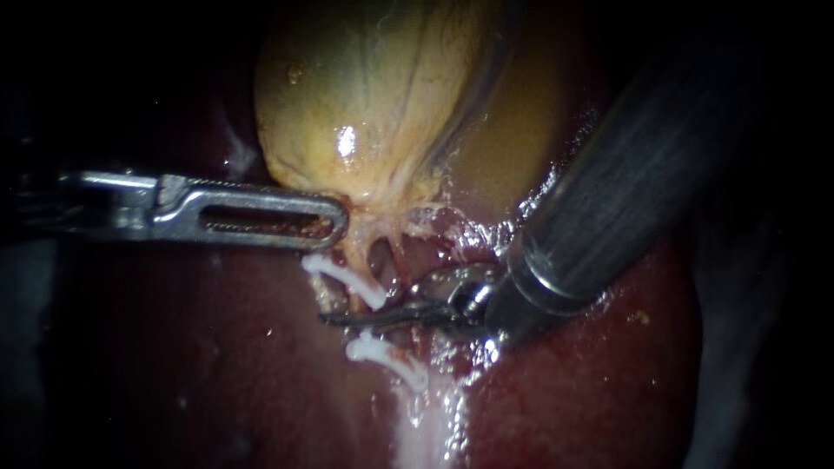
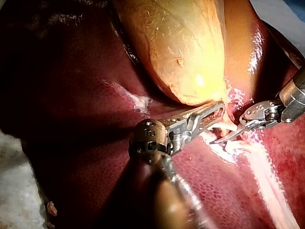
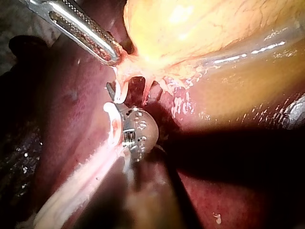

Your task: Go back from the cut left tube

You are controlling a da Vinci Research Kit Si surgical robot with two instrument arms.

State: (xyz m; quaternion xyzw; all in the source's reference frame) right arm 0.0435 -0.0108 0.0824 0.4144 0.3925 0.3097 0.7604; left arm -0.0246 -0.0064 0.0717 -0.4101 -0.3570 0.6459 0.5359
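We are at the pull-back step: the jaws of our left instrument (image 1: pixel 334 221) clench the gallbladder (image 1: pixel 365 95) neck, while our right instrument (image 1: pixel 334 319), blades closed at the left tube (image 1: pixel 354 260) between two clips (image 1: pixel 387 356), should next retreat straight along its shaft.

The gallbladder (image 1: pixel 365 104) lies on the liver (image 1: pixel 200 373) at the upper middle of the endoscope view, and the left instrument (image 1: pixel 334 221) reaches in from the left, its jaws clamped on the gallbladder's lower edge. Below that edge two clips sit across a tube (image 1: pixel 426 426), the upper clip (image 1: pixel 343 276) just under the left instrument's tip, the lower clip (image 1: pixel 387 356) further down. The right instrument (image 1: pixel 339 319) comes in from the upper right, its tip between the two clips
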